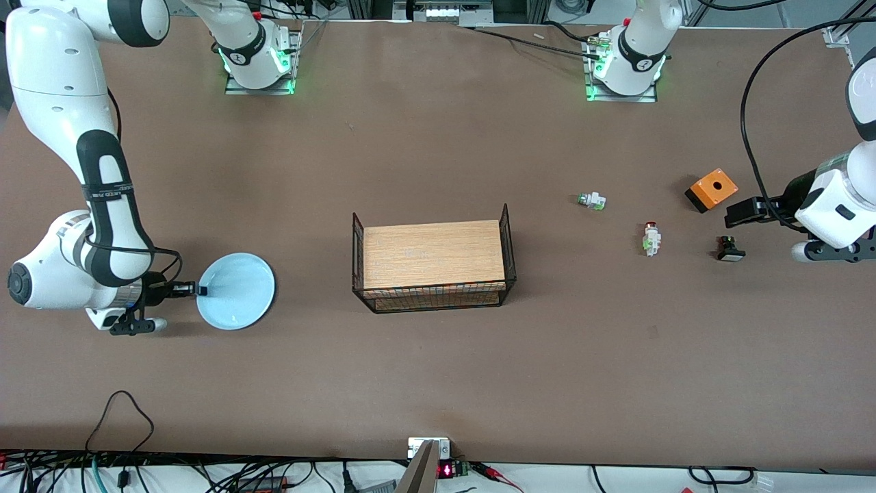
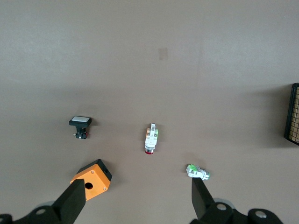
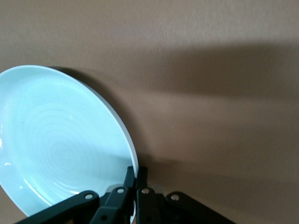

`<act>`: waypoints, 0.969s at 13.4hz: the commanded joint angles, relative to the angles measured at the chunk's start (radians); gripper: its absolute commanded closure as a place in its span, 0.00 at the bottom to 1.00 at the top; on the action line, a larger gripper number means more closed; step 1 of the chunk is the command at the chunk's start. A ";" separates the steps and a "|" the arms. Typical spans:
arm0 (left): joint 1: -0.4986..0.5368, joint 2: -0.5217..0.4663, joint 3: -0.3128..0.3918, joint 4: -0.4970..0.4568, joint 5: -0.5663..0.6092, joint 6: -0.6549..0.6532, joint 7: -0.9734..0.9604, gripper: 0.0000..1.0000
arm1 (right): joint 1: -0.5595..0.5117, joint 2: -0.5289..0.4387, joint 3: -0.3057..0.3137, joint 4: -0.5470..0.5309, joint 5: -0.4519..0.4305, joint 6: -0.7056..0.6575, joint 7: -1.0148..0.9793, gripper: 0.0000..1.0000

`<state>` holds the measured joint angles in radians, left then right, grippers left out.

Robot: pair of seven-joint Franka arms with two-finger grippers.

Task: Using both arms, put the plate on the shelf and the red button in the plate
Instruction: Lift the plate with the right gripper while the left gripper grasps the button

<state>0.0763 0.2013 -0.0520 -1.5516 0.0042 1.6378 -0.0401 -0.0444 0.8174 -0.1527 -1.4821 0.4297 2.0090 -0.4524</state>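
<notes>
The pale blue plate (image 1: pixel 236 291) lies toward the right arm's end of the table. My right gripper (image 1: pixel 198 289) is shut on the plate's rim, on the edge that faces away from the basket. In the right wrist view the fingers (image 3: pixel 136 175) pinch the thin rim of the plate (image 3: pixel 60 140). The red button (image 1: pixel 651 239) lies on its side on the table toward the left arm's end, also visible in the left wrist view (image 2: pixel 150 139). My left gripper (image 1: pixel 731 213) hangs open and empty (image 2: pixel 136 184) over the table beside the orange box, apart from the red button.
A wire basket (image 1: pixel 438 296) with a wooden board in it stands mid-table, its edge showing in the left wrist view (image 2: pixel 293 112). Around the red button lie an orange box (image 1: pixel 712 190) (image 2: pixel 92 179), a green-capped white part (image 1: pixel 591 200) (image 2: pixel 197 171) and a black button (image 1: pixel 730 248) (image 2: pixel 80 125).
</notes>
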 commanded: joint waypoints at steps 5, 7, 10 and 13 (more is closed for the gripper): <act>-0.003 -0.006 -0.002 0.036 0.013 -0.018 0.002 0.00 | -0.011 -0.137 -0.008 0.003 0.001 -0.254 0.041 1.00; 0.003 -0.005 -0.002 0.024 0.011 -0.021 0.006 0.00 | -0.011 -0.185 -0.010 0.005 -0.005 -0.338 0.086 1.00; 0.007 0.009 -0.002 0.024 0.008 -0.020 0.008 0.00 | -0.002 -0.230 -0.007 0.150 -0.022 -0.520 0.186 1.00; 0.003 0.032 -0.002 -0.034 0.013 -0.010 0.006 0.00 | 0.006 -0.230 0.004 0.299 -0.016 -0.703 0.354 1.00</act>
<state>0.0779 0.2177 -0.0515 -1.5498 0.0044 1.6249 -0.0400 -0.0434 0.5683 -0.1596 -1.2772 0.4244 1.3984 -0.1847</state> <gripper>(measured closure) 0.000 0.974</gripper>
